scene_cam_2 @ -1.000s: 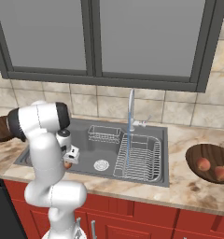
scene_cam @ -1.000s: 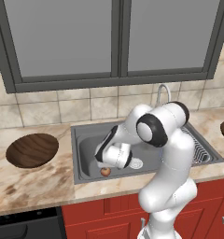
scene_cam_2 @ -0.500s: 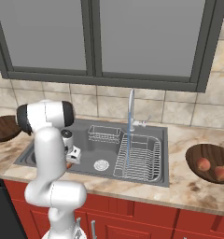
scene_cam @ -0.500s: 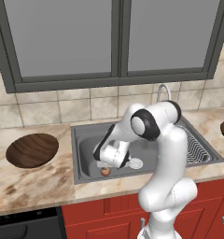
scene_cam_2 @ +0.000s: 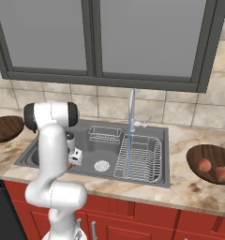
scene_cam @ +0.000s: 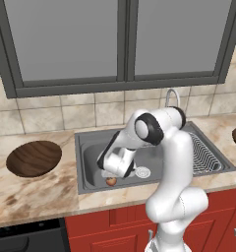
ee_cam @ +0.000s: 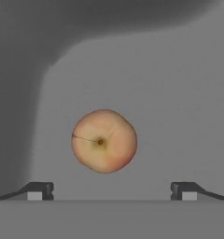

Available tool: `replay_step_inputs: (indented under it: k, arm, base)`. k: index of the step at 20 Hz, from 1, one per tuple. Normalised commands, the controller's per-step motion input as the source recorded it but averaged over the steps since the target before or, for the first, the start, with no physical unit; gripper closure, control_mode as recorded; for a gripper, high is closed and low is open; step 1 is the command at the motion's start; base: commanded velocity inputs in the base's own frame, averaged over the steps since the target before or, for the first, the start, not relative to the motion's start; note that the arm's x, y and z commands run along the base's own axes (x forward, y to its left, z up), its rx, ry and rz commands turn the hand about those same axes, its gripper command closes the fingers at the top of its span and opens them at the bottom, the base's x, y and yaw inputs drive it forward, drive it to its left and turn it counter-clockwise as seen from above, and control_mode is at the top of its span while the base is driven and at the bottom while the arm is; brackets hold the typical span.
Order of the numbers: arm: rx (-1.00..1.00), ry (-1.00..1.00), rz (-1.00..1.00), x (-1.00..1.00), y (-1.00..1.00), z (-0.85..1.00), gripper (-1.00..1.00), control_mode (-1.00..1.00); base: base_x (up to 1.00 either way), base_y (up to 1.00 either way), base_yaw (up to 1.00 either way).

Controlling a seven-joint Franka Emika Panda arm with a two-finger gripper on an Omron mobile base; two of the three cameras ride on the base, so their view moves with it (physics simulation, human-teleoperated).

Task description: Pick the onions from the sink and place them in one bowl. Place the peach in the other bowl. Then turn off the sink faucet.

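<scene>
Gripper [ee_cam: 111,191] over peach [ee_cam: 104,141] in sink [scene_cam: 90,142].
Fingers spread wide, straddling the fruit's width, apparently lined up for descent.

The marble counter [scene_cam: 36,197] is carrying a dark wooden bowl [scene_cam: 34,158] near its left end and the sink [scene_cam_2: 147,176] set into its middle. A second wooden bowl [scene_cam_2: 198,171] is sitting toward the counter's right end.
</scene>
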Motion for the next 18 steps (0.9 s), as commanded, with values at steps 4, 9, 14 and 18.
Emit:
replay_step_inputs:
  k: [4,9,14,18]
  arm:
    - [0.00,0.00,-0.02,0.21,0.09,-0.13,-1.00,-1.00]
    - [0.00,0.00,-0.03,0.23,0.13,-0.10,-1.00,-1.00]
    - [0.00,0.00,-0.03,0.09,0.08,-0.13,-1.00,-1.00]
    - [0.00,0.00,-0.04,0.00,0.00,-0.15,-1.00,-1.00]
  base:
    - [0.00,0.00,0.00]
    - [0.00,0.00,0.00]
    - [0.00,0.00,0.00]
    - [0.00,0.00,0.00]
